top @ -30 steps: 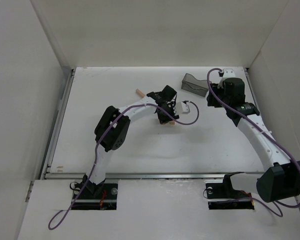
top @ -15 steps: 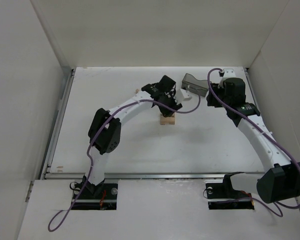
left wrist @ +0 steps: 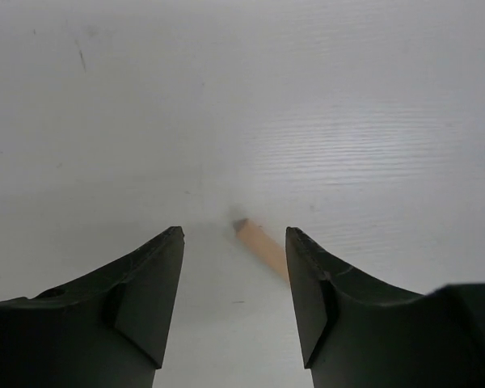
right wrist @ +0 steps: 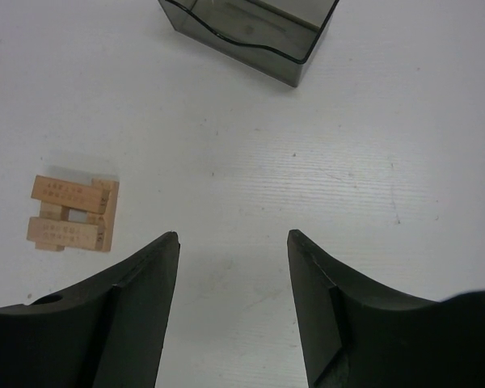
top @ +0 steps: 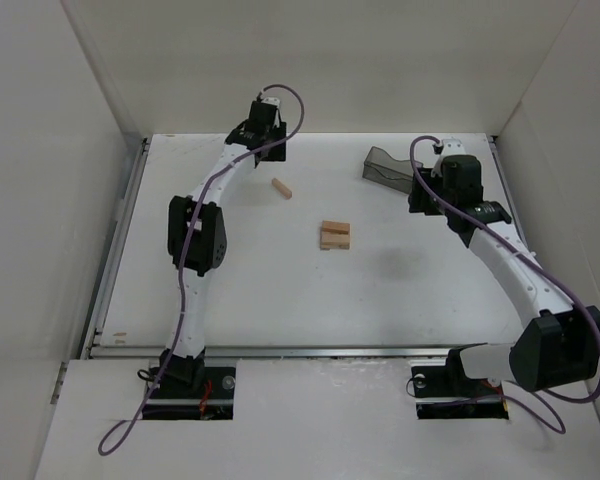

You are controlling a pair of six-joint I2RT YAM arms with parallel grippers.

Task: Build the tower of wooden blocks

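Observation:
The tower (top: 335,235) is a small stack of tan wood bars near the table's middle; it also shows in the right wrist view (right wrist: 71,213), at the left. One loose wood block (top: 281,187) lies to its far left. In the left wrist view this block (left wrist: 261,246) lies blurred between the open fingers, nearer the right one. My left gripper (top: 261,118) is open and empty at the far edge of the table, beyond the loose block. My right gripper (right wrist: 233,242) is open and empty over bare table to the right of the tower.
A dark translucent grey plastic bin (top: 390,168) stands at the back right, next to my right gripper; it also shows at the top of the right wrist view (right wrist: 250,32). White walls enclose the table on three sides.
My left arm has swung from over the tower to the far edge, stretched out. The tower now stands uncovered. My right gripper has barely moved.

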